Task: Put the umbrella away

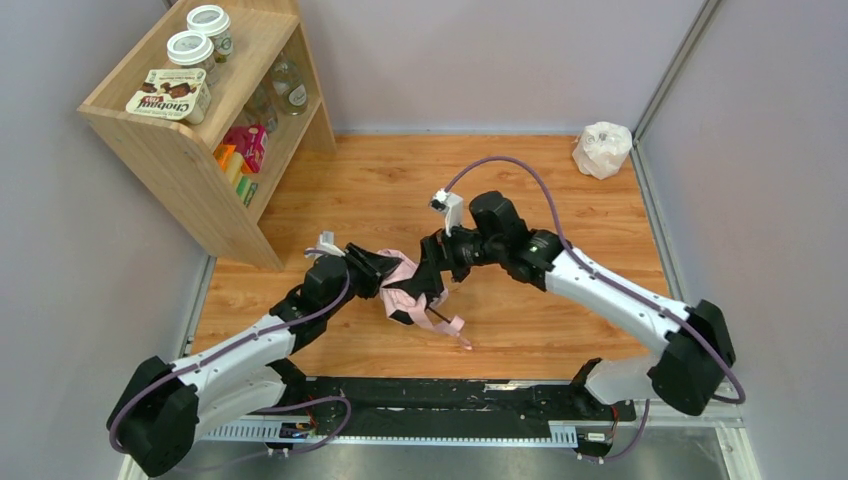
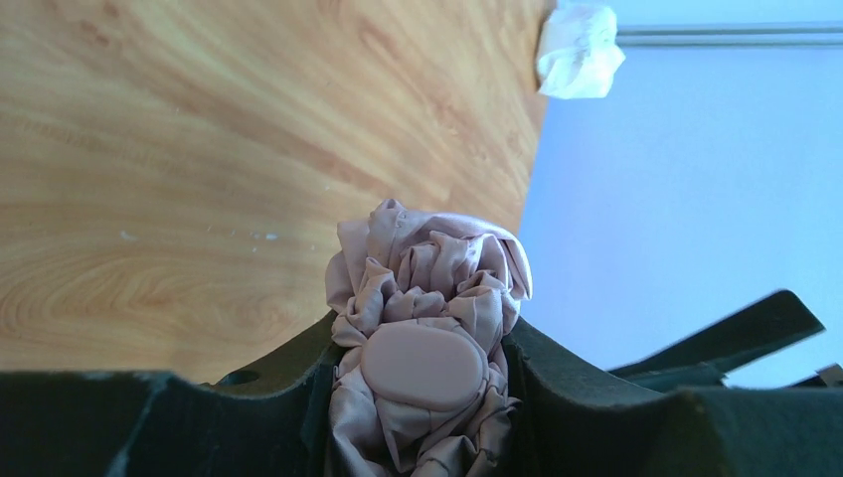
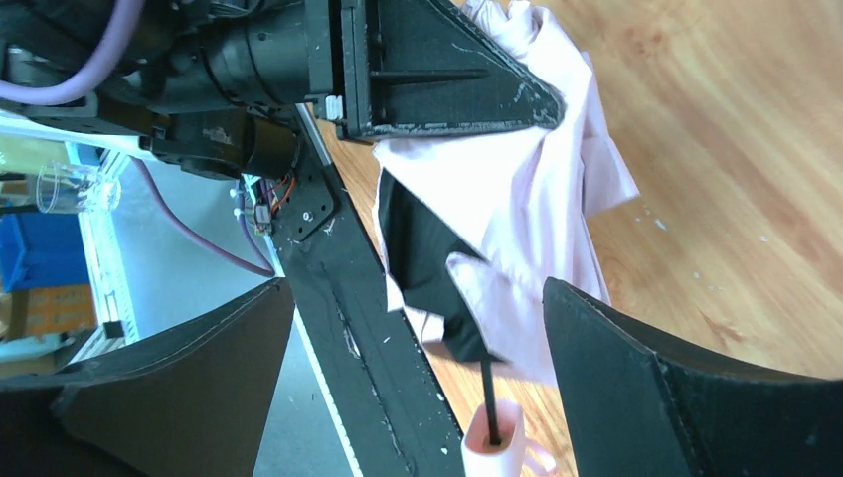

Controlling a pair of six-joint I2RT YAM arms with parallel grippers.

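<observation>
The umbrella (image 1: 405,292) is a folded bundle of pale pink fabric held just above the wooden floor between my two grippers. My left gripper (image 1: 374,272) is shut on its top end; in the left wrist view the crumpled fabric (image 2: 427,268) and a smooth pink end cap (image 2: 422,363) are wedged between the black fingers (image 2: 587,397). My right gripper (image 1: 433,280) stands open around the lower part. In the right wrist view its jaws are wide apart, with the fabric (image 3: 517,199), the thin black shaft (image 3: 488,393) and the pink handle (image 3: 494,445) loose between them. The wrist loop (image 1: 452,327) dangles below.
A wooden shelf unit (image 1: 190,150) with jars and a snack box stands at the back left. A small white plastic bag (image 1: 602,150) lies in the back right corner, and shows as a white plastic bag (image 2: 580,50) in the left wrist view too. Walls close three sides. The black base rail (image 1: 450,400) runs along the near edge.
</observation>
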